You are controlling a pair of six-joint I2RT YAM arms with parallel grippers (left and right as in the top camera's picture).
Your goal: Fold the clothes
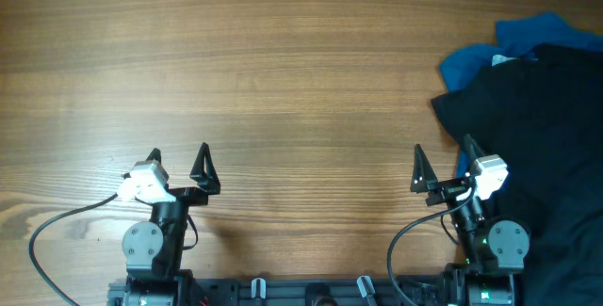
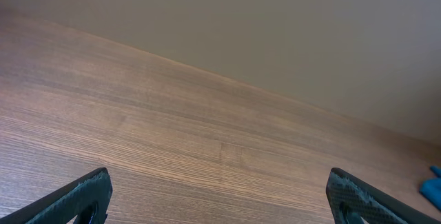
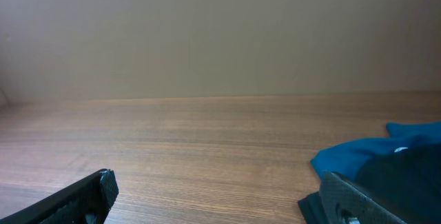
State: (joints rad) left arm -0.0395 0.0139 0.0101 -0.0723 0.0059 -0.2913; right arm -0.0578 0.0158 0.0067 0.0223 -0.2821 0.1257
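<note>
Both arms sit at 6 o'clock, the left gripper point(image 1: 178, 151) and right gripper point(image 1: 442, 146) spread wide and holding nothing, apparently because folding is not yet begun. The black shirt point(image 1: 537, 118) lies crumpled at 3 o'clock on the desk point(image 1: 283, 80), overlapping a blue garment point(image 1: 528, 42) at 2 o'clock.

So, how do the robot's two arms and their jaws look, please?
Both the left arm and right arm are black, each with a grey round joint disc, a white block at the wrist and a thin black cable looping out. The jaws are dark, flat, pointed triangles.
</note>
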